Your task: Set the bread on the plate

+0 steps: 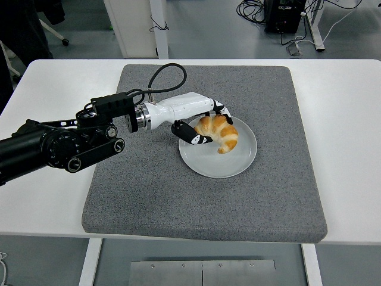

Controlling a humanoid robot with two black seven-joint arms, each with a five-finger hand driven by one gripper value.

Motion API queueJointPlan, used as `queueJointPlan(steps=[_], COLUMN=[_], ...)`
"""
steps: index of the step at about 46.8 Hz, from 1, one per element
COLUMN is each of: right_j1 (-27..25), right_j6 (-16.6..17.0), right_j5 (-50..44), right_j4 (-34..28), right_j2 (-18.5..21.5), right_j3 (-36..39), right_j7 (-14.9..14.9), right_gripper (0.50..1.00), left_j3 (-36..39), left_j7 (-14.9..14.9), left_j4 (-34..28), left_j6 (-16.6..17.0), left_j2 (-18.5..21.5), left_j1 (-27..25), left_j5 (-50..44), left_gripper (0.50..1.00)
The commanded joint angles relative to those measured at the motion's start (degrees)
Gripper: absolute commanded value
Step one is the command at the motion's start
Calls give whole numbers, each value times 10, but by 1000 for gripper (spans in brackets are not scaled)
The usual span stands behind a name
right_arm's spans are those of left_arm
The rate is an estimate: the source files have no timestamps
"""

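A golden croissant (pixel 219 132) is held just above the upper left part of the white plate (pixel 229 159), which sits on the grey mat. My left hand (pixel 208 124) reaches in from the left, its white and black fingers (pixel 193 134) still curled around the croissant's left end. The thumb lies under the near side, the other fingers over the far side. The right arm does not show.
The grey felt mat (pixel 149 190) covers the middle of the white table (pixel 345 119). A black cable (pixel 164 74) loops up from my left forearm. Chair legs and cables lie on the floor beyond the far edge.
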Motion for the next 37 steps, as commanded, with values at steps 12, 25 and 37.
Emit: queueJointPlan(steps=[12,25,37], right_j1=[0,0,0], right_j6=[0,0,1], right_j5=[0,0,0], right_j4=[0,-1,0], right_j2=[0,0,0], right_j3=[0,0,0], right_j7=[0,0,0], right_gripper=[1000,1000,1000], left_j3=[28,29,29], left_j7=[0,-1,-1], left_j4=[3,21,26], left_j6=[25,36,39], left_j2=[-7,-20,-24], left_j1=[4,15,22], left_j5=[-1,-1,-1], left_gripper=[564,566,567])
